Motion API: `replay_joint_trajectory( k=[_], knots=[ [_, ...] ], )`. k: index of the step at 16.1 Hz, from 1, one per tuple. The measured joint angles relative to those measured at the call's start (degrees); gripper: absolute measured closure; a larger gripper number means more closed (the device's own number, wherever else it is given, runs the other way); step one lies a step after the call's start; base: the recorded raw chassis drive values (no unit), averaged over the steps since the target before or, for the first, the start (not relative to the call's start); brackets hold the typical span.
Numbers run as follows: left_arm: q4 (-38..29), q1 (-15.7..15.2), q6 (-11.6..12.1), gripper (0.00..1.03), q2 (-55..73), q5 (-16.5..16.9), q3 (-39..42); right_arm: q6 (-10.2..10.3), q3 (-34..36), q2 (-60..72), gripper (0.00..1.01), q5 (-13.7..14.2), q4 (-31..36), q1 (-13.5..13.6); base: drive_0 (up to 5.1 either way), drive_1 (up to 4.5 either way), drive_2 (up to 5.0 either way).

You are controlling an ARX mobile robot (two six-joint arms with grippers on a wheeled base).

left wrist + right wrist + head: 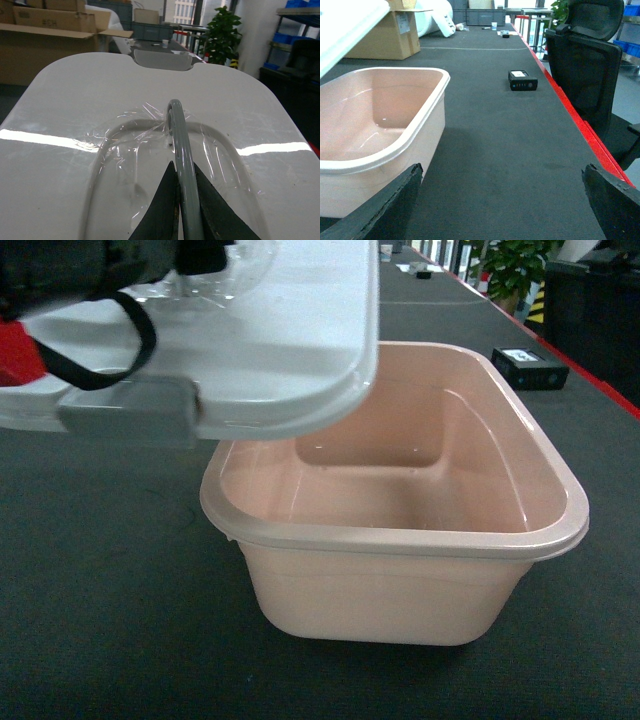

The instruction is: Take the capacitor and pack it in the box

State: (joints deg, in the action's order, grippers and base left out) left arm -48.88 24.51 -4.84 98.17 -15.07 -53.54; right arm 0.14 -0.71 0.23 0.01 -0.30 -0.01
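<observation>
The box, a pale pink tub (400,540) (395,150), stands open and empty on the dark table. Its white lid (270,340) (100,100) hangs tilted above the tub's left side, a grey latch (125,415) at its near edge. My left gripper (182,167) is shut on the lid's handle (180,135). My right gripper (501,169) is open just above the table, right of the tub, with nothing between its fingers. The capacitor, a small black block with a white label (530,368) (522,80), lies behind the tub to the right, near the table's edge.
The table's red edge (570,110) runs along the right, with a black office chair (585,60) just beyond it. A brown cardboard carton (385,35) and a potted plant (222,35) stand far behind.
</observation>
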Motion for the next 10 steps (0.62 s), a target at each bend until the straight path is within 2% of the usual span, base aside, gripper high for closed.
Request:
replay_joint_trajectory(
  k=[2, 5, 7, 10],
  knots=[
    [0.0, 5.8, 0.2, 1.01, 2.9, -3.8, -2.1, 0.0, 0.0, 0.0, 0.03, 0.0, 0.0, 0.0, 0.0, 0.0, 0.0],
    [2.3, 11.8, 0.1, 1.01, 6.7, -9.3, -5.2, 0.0, 0.0, 0.0, 0.03, 0.0, 0.0, 0.0, 0.0, 0.0, 0.0],
    [4.3, 13.9, -0.2, 1.01, 8.6, -12.3, -7.4, 0.0, 0.0, 0.0, 0.03, 0.0, 0.0, 0.0, 0.0, 0.0, 0.0],
    [7.1, 15.0, -1.4, 1.01, 11.8, -16.1, -10.4, 0.0, 0.0, 0.0, 0.03, 0.0, 0.0, 0.0, 0.0, 0.0, 0.0]
  ],
)
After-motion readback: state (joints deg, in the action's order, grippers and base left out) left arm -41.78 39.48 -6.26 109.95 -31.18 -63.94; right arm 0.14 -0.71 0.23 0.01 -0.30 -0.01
